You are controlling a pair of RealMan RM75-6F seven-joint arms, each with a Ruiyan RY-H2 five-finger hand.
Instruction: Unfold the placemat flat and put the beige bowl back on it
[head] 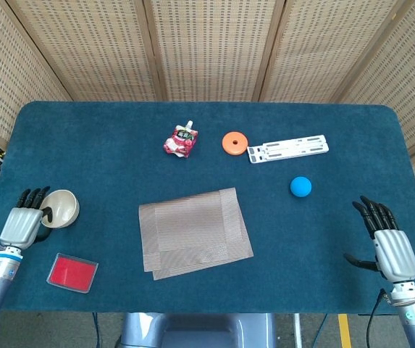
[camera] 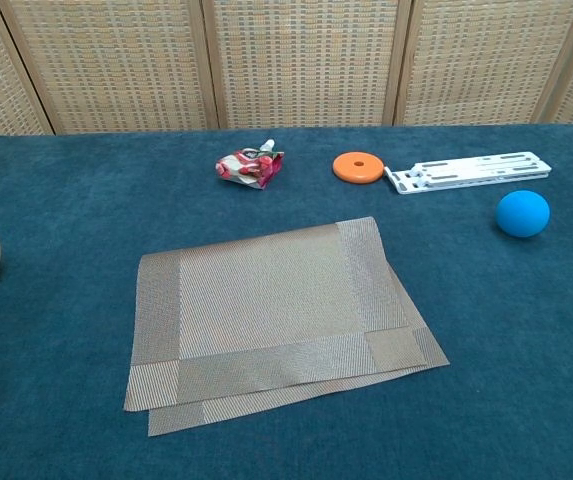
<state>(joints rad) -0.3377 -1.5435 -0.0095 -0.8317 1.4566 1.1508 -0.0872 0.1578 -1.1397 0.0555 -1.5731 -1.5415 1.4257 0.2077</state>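
The left hand (head: 20,225) grips the rim of the round beige bowl (head: 60,208), thumb inside the rim, at the table's near-left edge. Well to that hand's right lies the folded tan woven placemat (head: 194,232), one layer doubled over the other. The right hand (head: 392,246) hovers with its fingers spread and holds nothing, the placemat well to its left. Judging from this, the bowl should be set down clear of the placemat, so the upper layer can swing open unobstructed.
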